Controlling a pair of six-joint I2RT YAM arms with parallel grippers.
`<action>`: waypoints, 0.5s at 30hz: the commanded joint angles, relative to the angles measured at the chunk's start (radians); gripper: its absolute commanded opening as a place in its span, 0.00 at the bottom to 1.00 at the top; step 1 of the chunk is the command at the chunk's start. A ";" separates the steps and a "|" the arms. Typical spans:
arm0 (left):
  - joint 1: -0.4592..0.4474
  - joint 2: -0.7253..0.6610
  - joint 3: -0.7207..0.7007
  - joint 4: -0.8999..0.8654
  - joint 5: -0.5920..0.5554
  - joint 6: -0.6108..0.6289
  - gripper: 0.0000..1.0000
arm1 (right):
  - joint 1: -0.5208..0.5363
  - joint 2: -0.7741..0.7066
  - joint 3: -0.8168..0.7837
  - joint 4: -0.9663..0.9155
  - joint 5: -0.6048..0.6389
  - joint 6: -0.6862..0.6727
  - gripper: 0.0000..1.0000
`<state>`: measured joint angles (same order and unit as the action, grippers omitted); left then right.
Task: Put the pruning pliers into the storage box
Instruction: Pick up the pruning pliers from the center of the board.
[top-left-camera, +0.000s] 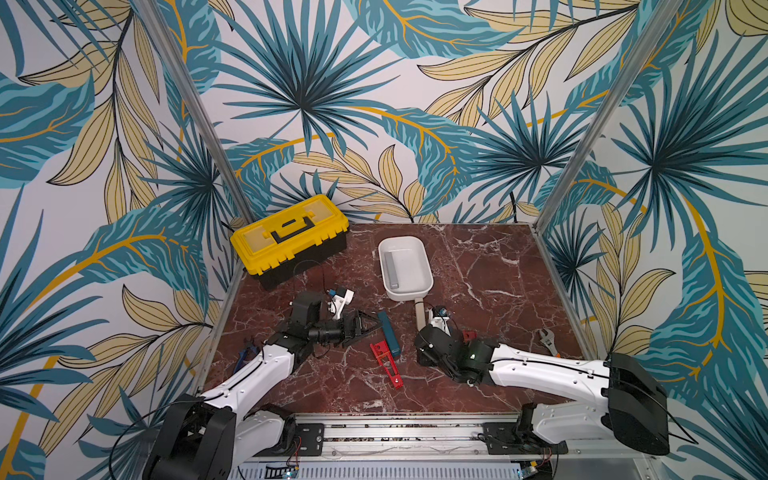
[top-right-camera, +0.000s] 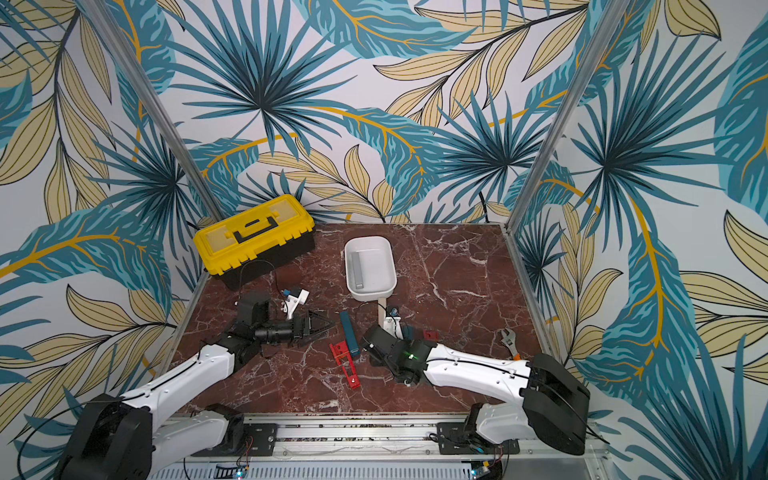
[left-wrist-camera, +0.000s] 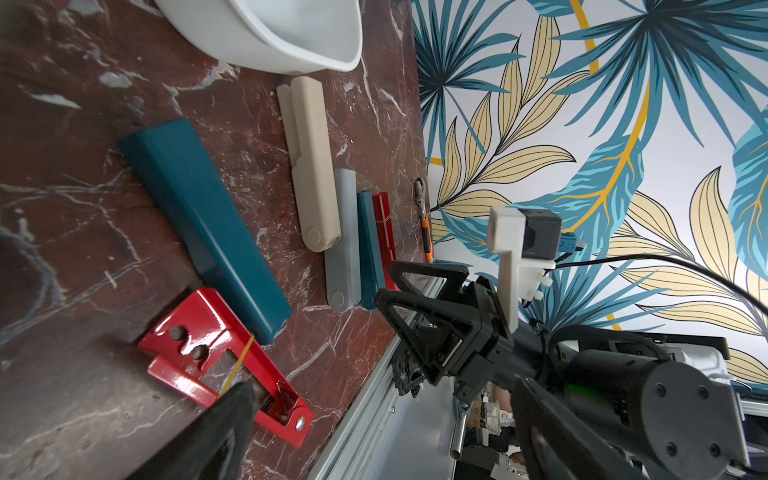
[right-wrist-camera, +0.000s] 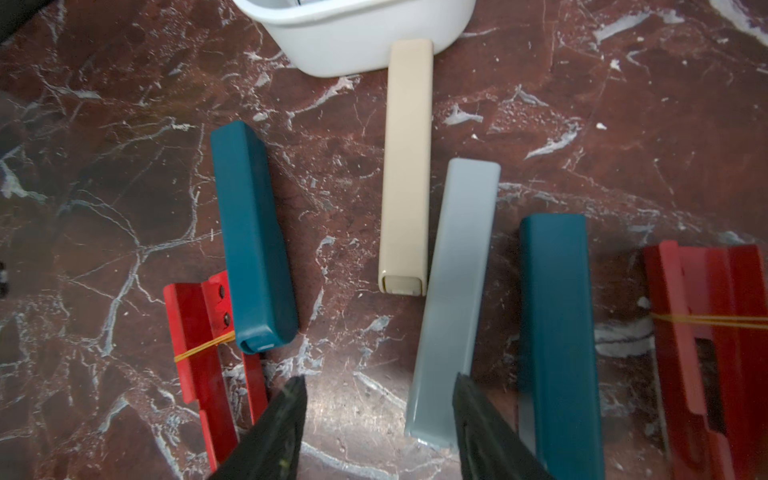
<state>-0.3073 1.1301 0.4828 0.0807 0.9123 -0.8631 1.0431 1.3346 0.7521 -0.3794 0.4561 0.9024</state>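
1. I see the pruning pliers (right-wrist-camera: 253, 237) as slim straight bars. Six lie on the marble table (top-left-camera: 498, 291): two teal, one grey bar (right-wrist-camera: 453, 291), one beige bar (right-wrist-camera: 407, 166) and two red open frames.
2. A seventh bar (top-left-camera: 392, 266), grey, lies inside the storage box (top-left-camera: 405, 294). The beige bar ends right at its wall.
3. My right gripper (right-wrist-camera: 378, 415) hangs low, jaws partway apart and empty, beside the grey bar's end.
4. My left gripper (top-left-camera: 368, 328) lies level, spread wide and empty.

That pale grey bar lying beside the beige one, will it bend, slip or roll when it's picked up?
The grey bar is likely stiff: it looks like a straight, hard-shelled piece. Its glossy finish catches light, so it may slip in the right gripper under a light pinch. Flat faces and squared edges suggest it won't roll.
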 joint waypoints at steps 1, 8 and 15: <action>-0.005 -0.006 0.000 -0.002 0.002 0.012 1.00 | 0.018 0.010 -0.023 -0.067 0.058 0.062 0.59; -0.007 0.016 0.013 0.002 0.004 0.021 1.00 | 0.018 -0.002 -0.091 -0.009 0.070 0.096 0.59; -0.008 0.040 0.019 0.017 0.001 0.024 1.00 | 0.018 0.073 -0.076 0.035 0.056 0.084 0.62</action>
<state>-0.3115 1.1580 0.4835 0.0811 0.9127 -0.8597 1.0565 1.3853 0.6769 -0.3676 0.5007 0.9768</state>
